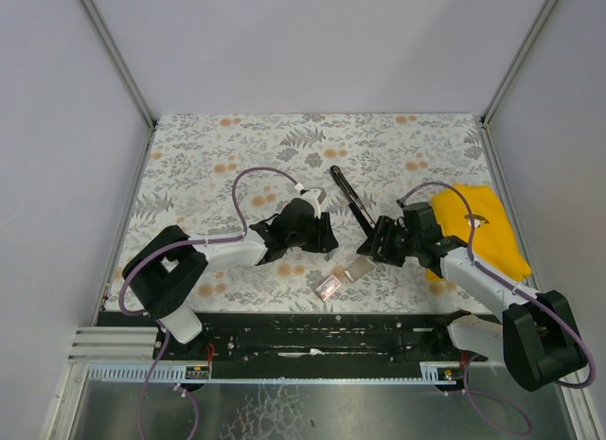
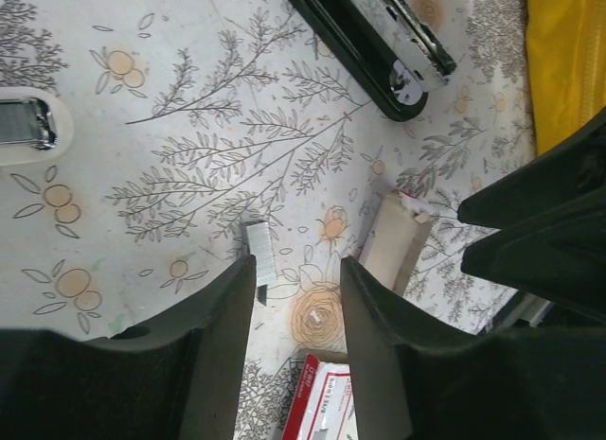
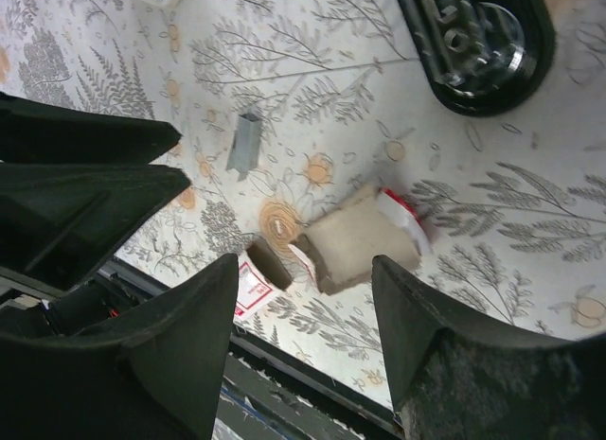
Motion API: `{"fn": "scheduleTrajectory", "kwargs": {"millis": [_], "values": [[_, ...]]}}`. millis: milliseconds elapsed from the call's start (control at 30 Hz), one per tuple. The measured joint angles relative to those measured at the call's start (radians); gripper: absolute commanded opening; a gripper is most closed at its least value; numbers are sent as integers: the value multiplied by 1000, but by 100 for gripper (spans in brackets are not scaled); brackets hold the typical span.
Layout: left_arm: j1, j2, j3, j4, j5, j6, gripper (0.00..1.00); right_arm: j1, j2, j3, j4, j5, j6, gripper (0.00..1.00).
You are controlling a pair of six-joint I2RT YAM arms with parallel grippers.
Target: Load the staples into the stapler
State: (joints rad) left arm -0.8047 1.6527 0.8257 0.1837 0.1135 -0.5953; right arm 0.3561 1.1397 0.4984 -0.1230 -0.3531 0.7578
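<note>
The black stapler (image 1: 350, 202) lies opened out on the floral table; its metal channel end (image 2: 398, 52) shows in the left wrist view and its rounded end (image 3: 483, 43) in the right wrist view. A short grey strip of staples (image 2: 260, 255) (image 3: 244, 142) lies flat on the table, just beyond my left gripper's left fingertip and touching nothing else. My left gripper (image 2: 296, 270) (image 1: 320, 234) is open over the table with nothing between its fingers. My right gripper (image 3: 303, 270) (image 1: 381, 241) is open too, hovering above the staple box parts and holding nothing.
A cardboard box sleeve (image 2: 393, 246) (image 3: 365, 241) and a red-and-white staple box tray (image 2: 322, 402) (image 3: 248, 281) lie near the front edge. A yellow cloth (image 1: 483, 227) sits at the right. A small white object with a metal piece (image 2: 28, 128) lies to the left. The black front rail (image 1: 312, 341) is close by.
</note>
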Motion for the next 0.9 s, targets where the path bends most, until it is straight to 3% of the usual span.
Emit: {"fn": "scheduleTrajectory", "kwargs": {"millis": [367, 900], "values": [[-43, 14, 5, -78, -74, 91, 48, 120, 126, 106, 37, 69, 8, 62], [-103, 98, 56, -129, -177, 190, 34, 187, 324, 210, 80, 129, 49, 56]]}}
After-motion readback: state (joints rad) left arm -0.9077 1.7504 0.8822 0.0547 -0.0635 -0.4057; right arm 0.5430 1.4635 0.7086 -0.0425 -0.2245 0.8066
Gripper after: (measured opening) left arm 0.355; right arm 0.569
